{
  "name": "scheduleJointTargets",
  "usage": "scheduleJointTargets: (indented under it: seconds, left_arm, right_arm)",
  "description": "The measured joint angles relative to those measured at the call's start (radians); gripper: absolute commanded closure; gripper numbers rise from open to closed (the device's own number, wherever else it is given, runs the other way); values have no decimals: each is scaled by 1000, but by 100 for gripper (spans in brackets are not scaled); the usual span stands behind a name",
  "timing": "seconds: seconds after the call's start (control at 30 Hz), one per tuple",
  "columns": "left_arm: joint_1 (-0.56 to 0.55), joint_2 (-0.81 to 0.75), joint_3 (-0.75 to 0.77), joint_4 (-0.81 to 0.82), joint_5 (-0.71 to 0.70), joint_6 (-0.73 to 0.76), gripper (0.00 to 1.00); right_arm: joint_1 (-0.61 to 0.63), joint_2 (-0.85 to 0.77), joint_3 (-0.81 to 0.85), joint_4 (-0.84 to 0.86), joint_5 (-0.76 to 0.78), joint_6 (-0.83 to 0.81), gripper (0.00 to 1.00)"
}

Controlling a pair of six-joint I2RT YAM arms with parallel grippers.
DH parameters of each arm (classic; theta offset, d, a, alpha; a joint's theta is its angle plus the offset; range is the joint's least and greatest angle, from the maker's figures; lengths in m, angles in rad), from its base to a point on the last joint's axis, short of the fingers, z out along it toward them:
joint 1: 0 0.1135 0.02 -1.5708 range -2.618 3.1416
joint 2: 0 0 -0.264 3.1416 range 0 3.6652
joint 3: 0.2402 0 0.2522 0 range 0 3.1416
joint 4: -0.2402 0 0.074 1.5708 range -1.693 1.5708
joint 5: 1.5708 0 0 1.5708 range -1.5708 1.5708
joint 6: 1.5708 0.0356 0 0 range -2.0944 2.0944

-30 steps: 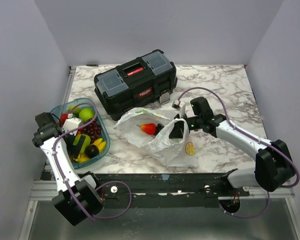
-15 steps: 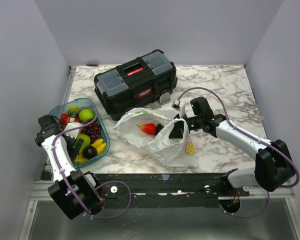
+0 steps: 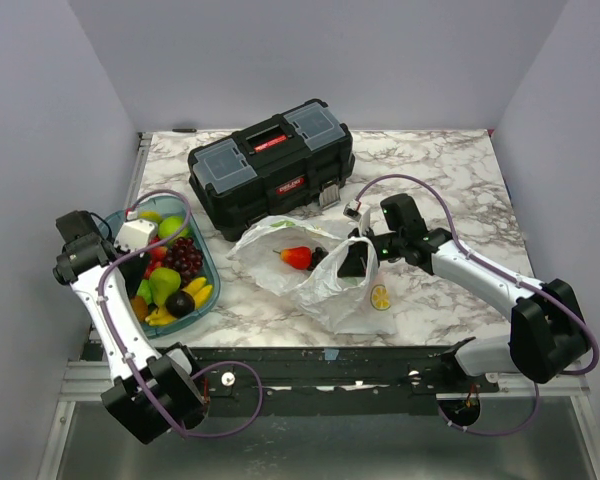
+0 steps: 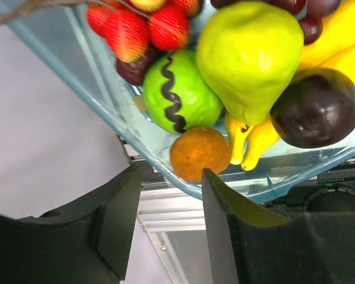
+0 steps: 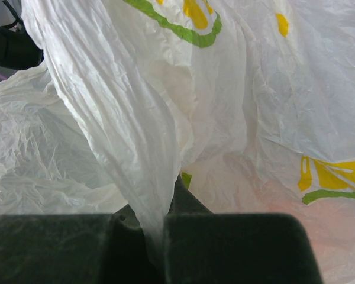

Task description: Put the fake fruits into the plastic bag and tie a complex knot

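Note:
Fake fruits fill the teal tray (image 3: 210, 268): a green pear (image 4: 251, 56), a green ball with a dark zigzag (image 4: 180, 94), an orange ball (image 4: 200, 152), a dark plum (image 4: 316, 106), bananas (image 4: 248, 139) and strawberries (image 4: 130, 35). My left gripper (image 4: 171, 177) hangs over the tray's left rim (image 4: 106, 100), partly open, with nothing between its fingers. The left gripper (image 3: 140, 236) shows at the tray's far left. The plastic bag (image 3: 330, 275) lies mid-table with a red-orange fruit (image 3: 297, 257) inside. My right gripper (image 3: 355, 262) is shut on a bunched fold of the bag (image 5: 136, 136).
A black toolbox (image 3: 272, 165) with grey-blue lids stands behind the bag. The tray sits at the table's left edge, with the metal frame rail (image 4: 171, 213) just beyond its rim. A purple cable (image 3: 420, 185) loops over the right arm.
My left arm has drawn back and up toward the tray's left side, and its jaws have narrowed with nothing between them. The right gripper and the bag have not moved.

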Motion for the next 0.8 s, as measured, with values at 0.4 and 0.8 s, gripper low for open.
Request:
scheduleJointTargets:
  seconds: [0.4,0.8]
  left_arm:
    - [0,8,-36,-9,8,-1,15]
    - [0,83,-211,89,-65,-1,36]
  right_arm:
    - [0,0,0,0,0,0,99]
    - [0,0,0,-1,0,-27,99]
